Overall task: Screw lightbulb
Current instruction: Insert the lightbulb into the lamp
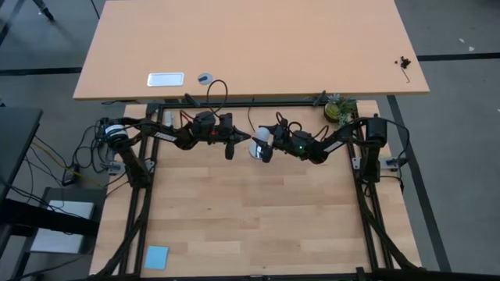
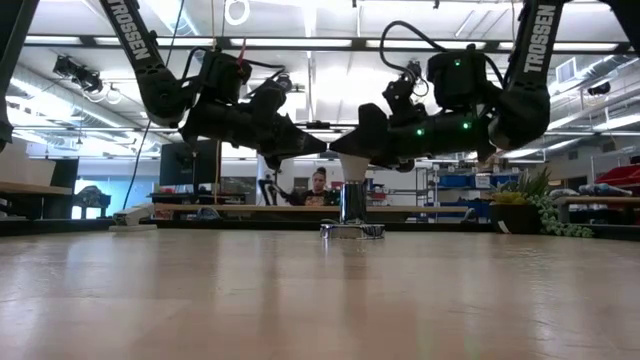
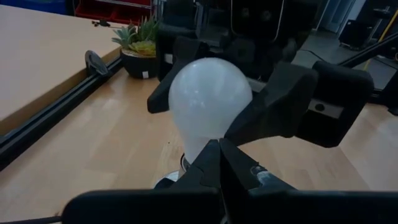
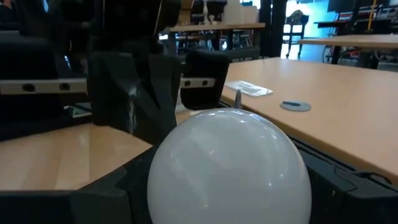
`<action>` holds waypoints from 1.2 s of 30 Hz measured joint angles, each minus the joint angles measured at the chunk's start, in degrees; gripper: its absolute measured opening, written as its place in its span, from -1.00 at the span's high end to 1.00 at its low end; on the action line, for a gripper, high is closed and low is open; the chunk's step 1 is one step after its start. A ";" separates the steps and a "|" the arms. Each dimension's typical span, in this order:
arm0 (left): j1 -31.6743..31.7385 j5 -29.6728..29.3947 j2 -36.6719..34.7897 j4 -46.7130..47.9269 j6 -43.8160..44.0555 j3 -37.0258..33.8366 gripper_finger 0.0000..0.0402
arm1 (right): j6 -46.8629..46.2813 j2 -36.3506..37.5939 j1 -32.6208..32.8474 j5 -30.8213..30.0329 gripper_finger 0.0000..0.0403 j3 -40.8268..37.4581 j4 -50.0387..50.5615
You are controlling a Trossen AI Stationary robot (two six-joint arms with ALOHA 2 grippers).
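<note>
On the counter (image 1: 258,211), the right pincer (image 1: 262,145) was clamped around the lightbulb (image 3: 208,99), which stood upright with its long axis vertical over the socket (image 2: 351,230). The left pincer (image 1: 230,148), fingers together, sat just beside it, but the right arm held it.

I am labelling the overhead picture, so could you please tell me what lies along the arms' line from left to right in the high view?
Left gripper, shut and empty → lightbulb, held by the right gripper over the socket disc → potted plant at the table's far right corner.
</note>
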State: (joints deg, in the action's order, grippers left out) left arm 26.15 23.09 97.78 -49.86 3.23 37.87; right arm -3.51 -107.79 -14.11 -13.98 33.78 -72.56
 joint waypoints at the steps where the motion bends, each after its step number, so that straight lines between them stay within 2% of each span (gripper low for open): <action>1: 0.00 0.00 0.00 -0.01 0.00 0.00 0.99 | 0.00 0.00 0.00 0.00 -0.35 0.00 0.24; 36: 0.00 0.02 -0.64 -1.65 -0.33 0.02 1.00 | -1.02 0.09 0.22 -0.66 -0.35 0.00 1.13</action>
State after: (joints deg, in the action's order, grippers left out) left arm 26.15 23.11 97.14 -51.51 2.90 37.89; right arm -4.52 -107.70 -13.89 -14.63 33.78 -71.44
